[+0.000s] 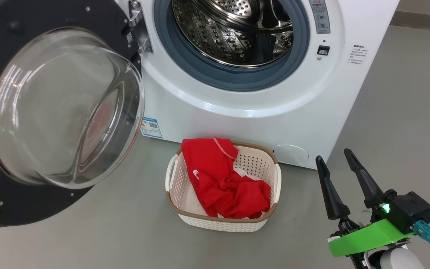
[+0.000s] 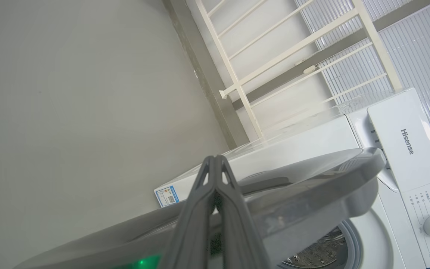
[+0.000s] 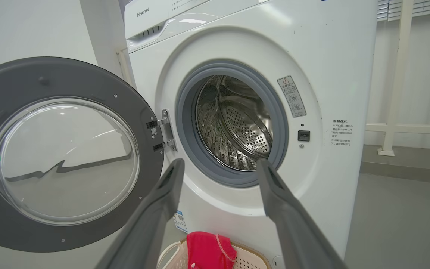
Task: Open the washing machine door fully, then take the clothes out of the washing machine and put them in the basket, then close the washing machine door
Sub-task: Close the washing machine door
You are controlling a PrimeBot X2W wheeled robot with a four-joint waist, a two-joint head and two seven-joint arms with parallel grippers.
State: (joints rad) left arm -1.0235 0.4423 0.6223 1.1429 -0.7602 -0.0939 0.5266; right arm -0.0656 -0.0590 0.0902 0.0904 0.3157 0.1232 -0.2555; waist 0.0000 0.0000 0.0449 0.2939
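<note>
The right gripper (image 1: 333,155) is found with its two fingers spread wide, and nothing is held between them. Straight ahead of its fingertips the washing machine (image 1: 259,123) is seen, with the perforated steel drum (image 1: 233,33) exposed. The basket (image 1: 179,181) is set on the floor to the left of this gripper, near it but apart from it, against the foot of the machine. The red clothes (image 1: 222,179) are piled inside the basket, one fold draped over its far rim. Further left, the washing machine door (image 1: 62,108) is swung wide on its hinge. The left gripper (image 2: 215,158) is pressed shut tip to tip, with nothing clamped. The door's outer face lies just past its fingers; contact cannot be confirmed.
</note>
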